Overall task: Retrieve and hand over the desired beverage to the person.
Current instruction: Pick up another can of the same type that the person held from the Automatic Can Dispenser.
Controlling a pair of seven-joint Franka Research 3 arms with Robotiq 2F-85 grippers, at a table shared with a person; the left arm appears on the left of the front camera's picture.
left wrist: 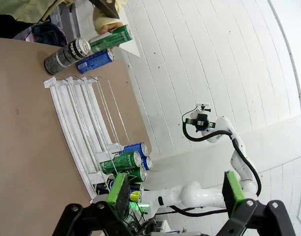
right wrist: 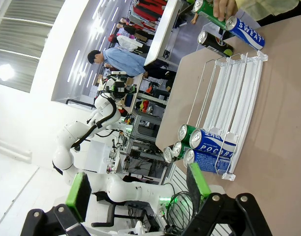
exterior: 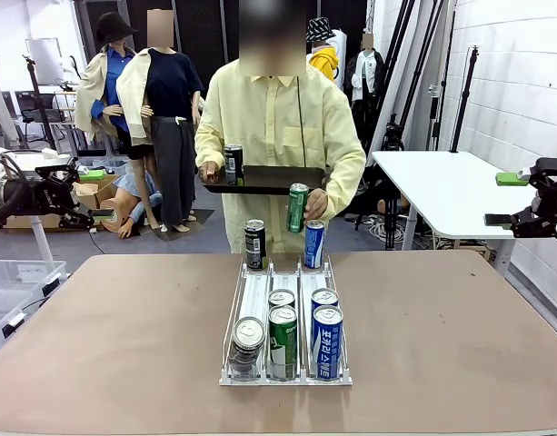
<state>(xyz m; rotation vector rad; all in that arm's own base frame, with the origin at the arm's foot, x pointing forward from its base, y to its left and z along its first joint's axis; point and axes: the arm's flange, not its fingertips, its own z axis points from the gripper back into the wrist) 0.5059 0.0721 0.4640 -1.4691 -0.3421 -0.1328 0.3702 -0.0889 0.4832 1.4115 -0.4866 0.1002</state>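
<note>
Front-row cans (exterior: 283, 338) sit at the near end of the wire rack (exterior: 287, 381) on the surface (exterior: 124, 318). Left end effector (left wrist: 176, 179) and right end effector (right wrist: 138, 172) both hang spread and empty, well apart from them. Opposite, the person (exterior: 278, 127) holds a green can (exterior: 298, 207) above the rack's far end. Which drink is wanted I cannot tell: wait for a clear sign, then grip one can mid-body without nudging neighbours

Cannot read the print on the dark can (left wrist: 66, 54) far ahead of the left claw (left wrist: 176, 187). Beyond it, see the person (left wrist: 27, 9) cropped by the top edge to a hand (left wrist: 107, 25) and sleeve. Lose the lowest near cans (left wrist: 122, 162) behind that claw's pad (left wrist: 118, 191). Far past the right claw (right wrist: 138, 189), find the green can (right wrist: 208, 10) partly covered by that hand.
</note>
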